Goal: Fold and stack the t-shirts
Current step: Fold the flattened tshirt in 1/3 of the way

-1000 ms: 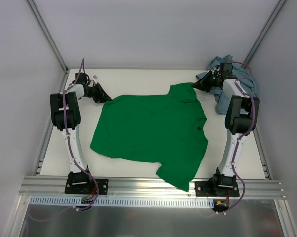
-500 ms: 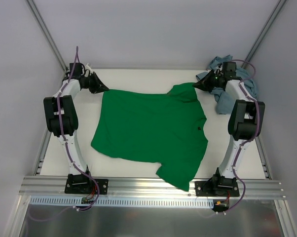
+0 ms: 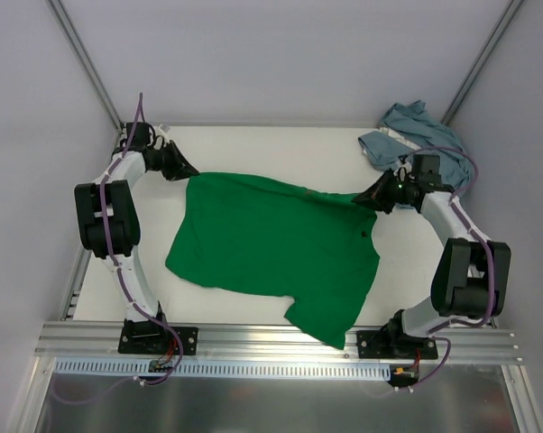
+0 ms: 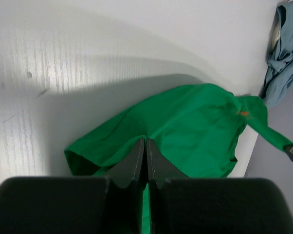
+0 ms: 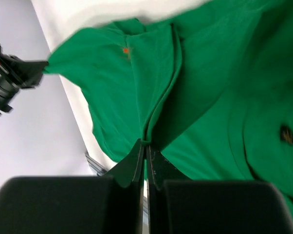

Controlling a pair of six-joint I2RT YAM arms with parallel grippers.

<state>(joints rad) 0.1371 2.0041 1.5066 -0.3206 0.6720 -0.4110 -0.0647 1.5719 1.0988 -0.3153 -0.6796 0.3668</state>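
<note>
The green t-shirt [image 3: 271, 244] lies spread over the middle of the white table [image 3: 280, 149], its far edge raised and stretched between both grippers. My left gripper [image 3: 188, 170] is shut on its far-left corner, my right gripper [image 3: 363, 200] on its far-right part. Through the left wrist camera the fingertips [image 4: 146, 142] pinch green cloth [image 4: 195, 126]. The right wrist view has its tips [image 5: 145, 144] clamped on a fold of green cloth [image 5: 224, 97]. The blue-grey t-shirt [image 3: 418, 128] sits crumpled in the far right corner, also in the left wrist view [image 4: 285, 48].
Grey walls with slanted metal posts [image 3: 87, 68] close in the table on the left, right and far sides. An aluminium rail [image 3: 271, 341] carrying both arm bases runs along the near edge; the shirt's near-right corner reaches over it.
My right gripper has pulled its corner of the green shirt away from the blue-grey shirt, toward the near side. The left gripper rose to the far left corner, then came back slightly.
</note>
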